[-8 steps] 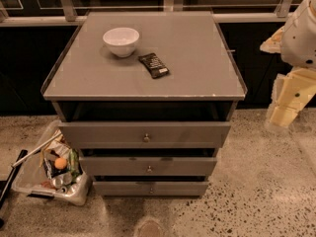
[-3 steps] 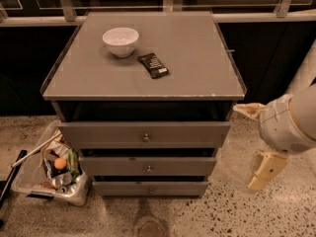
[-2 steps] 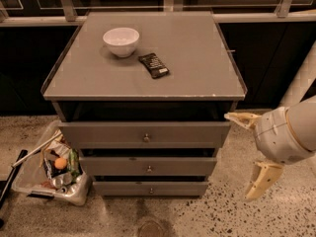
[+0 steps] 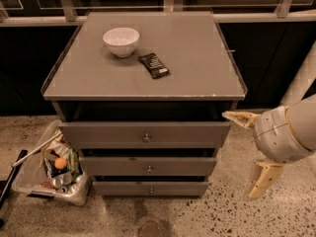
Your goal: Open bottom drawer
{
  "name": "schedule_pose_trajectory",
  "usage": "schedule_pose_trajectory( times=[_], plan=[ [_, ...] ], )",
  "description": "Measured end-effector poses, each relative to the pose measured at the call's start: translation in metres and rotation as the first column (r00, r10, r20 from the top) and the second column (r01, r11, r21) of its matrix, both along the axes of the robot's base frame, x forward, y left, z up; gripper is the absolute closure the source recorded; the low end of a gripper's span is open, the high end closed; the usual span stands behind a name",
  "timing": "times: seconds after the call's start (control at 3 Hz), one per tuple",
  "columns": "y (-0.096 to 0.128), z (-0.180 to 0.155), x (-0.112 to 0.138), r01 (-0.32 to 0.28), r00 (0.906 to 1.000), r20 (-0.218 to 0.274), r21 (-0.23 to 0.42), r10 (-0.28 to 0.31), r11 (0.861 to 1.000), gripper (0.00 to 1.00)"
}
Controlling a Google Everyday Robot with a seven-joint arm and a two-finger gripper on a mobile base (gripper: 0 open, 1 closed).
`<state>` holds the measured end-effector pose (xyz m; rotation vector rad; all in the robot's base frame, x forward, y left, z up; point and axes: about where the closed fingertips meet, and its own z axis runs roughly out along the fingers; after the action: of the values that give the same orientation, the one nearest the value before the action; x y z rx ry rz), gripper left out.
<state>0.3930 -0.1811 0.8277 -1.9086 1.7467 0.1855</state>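
The bottom drawer (image 4: 148, 188) is the lowest of three grey fronts on the cabinet, with a tiny round knob (image 4: 151, 190) at its centre. Its front sits back in line under the middle drawer (image 4: 148, 166). My gripper (image 4: 252, 152) is to the right of the cabinet, level with the middle drawers and apart from them. It is open: one cream finger (image 4: 241, 117) points left near the top drawer's right end, the other finger (image 4: 260, 179) hangs lower over the floor. It holds nothing.
A white bowl (image 4: 121, 41) and a dark packet (image 4: 153, 65) lie on the cabinet top (image 4: 197, 68). A clear bin of litter (image 4: 52, 169) stands on the speckled floor at the cabinet's left. A railing and dark wall run behind.
My arm has come down from the upper right and moved left toward the cabinet's right side. The drawers have not moved.
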Motion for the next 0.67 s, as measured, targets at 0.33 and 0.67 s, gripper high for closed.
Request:
schedule_pose_trajectory(
  times=[0.33, 0.67],
  plan=[
    [0.006, -0.024, 0.003, 0.021, 0.9992, -0.035, -0.024, -0.022, 0.999, 0.00],
    [0.011, -0.068, 0.011, 0.044, 0.9967, -0.067, -0.028, -0.045, 0.999, 0.00]
  ],
)
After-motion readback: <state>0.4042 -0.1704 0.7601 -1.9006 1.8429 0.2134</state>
